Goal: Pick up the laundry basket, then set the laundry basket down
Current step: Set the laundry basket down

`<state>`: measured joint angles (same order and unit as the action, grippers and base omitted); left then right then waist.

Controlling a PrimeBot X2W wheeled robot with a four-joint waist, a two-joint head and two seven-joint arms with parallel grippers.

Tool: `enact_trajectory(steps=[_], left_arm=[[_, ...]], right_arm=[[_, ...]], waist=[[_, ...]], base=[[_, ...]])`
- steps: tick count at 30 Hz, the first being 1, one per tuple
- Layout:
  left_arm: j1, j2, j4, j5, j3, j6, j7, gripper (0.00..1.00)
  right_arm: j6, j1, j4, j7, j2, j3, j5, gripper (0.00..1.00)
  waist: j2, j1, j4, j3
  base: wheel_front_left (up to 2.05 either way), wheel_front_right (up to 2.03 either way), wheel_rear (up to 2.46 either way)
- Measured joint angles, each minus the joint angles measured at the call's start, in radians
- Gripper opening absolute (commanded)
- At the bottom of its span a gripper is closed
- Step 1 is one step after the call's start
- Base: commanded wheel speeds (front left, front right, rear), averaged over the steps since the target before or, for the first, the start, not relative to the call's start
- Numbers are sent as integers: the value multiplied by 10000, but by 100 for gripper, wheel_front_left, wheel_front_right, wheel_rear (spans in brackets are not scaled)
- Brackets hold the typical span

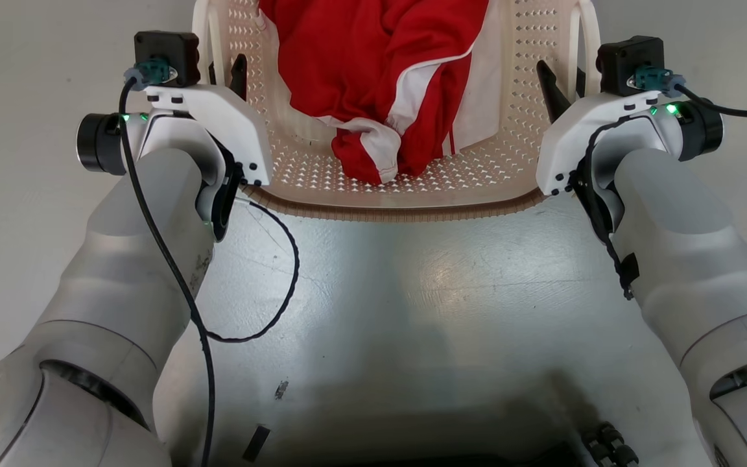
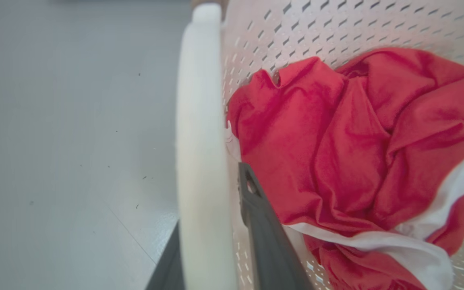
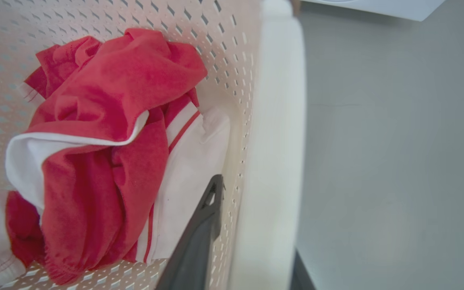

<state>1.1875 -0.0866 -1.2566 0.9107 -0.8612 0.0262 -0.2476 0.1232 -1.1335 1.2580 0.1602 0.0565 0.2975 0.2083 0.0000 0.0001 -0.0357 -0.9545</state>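
The cream-white perforated laundry basket (image 1: 412, 188) with its brown woven-look rim (image 1: 399, 213) sits between my two arms at the top of the head view. A red and white garment (image 1: 380, 78) lies inside it. My left gripper (image 1: 221, 68) straddles the basket's left white handle (image 2: 199, 121), one dark finger (image 2: 264, 233) inside the wall and one outside, both pressed against it. My right gripper (image 1: 571, 78) grips the right white handle (image 3: 276, 100) the same way, its inner finger (image 3: 199, 233) next to the garment (image 3: 107, 121). Whether the basket is off the floor I cannot tell.
Grey glossy floor (image 1: 412, 292) spreads below and on both sides of the basket. A black cable (image 1: 283, 285) loops from my left wrist. My dark base (image 1: 477, 447) shows at the bottom edge. A white appliance corner (image 3: 377, 6) lies beyond the right handle.
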Motion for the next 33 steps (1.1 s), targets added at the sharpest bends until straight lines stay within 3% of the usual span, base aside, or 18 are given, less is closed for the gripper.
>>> enact_trajectory(steps=[20, 21, 22, 23, 24, 33], left_arm=[[3, 107, 305, -499, 602, 92, -2, 0], [3, 128, 276, -497, 656, 105, -2, 0], [3, 155, 245, -493, 706, 171, -6, 14], [3, 174, 217, -495, 715, 182, -40, 48], [5, 173, 178, -499, 694, 182, -82, 100], [30, 180, -119, -495, 721, 224, -88, 100]], right_arm=[[4, -289, 215, 82, -10, -1160, -1306, 0], [4, -314, 234, 84, -8, -1308, -1369, 35], [13, -344, 245, 109, 0, -1396, -1498, 100], [13, -360, 270, 169, 36, -1452, -1678, 100], [15, -359, 284, 182, 81, -1559, -1873, 100], [15, -335, 318, 416, 203, -2522, -2727, 100]], waist=[[0, 0, 250, -254], [0, 0, 254, -261], [0, 0, 261, -270], [0, 0, 272, -277], [0, 0, 285, -279], [0, 0, 327, -106]], base=[[0, 0, 0], [0, 0, 0], [0, 0, 0], [0, 0, 0], [0, 0, 0], [0, 0, 0]])
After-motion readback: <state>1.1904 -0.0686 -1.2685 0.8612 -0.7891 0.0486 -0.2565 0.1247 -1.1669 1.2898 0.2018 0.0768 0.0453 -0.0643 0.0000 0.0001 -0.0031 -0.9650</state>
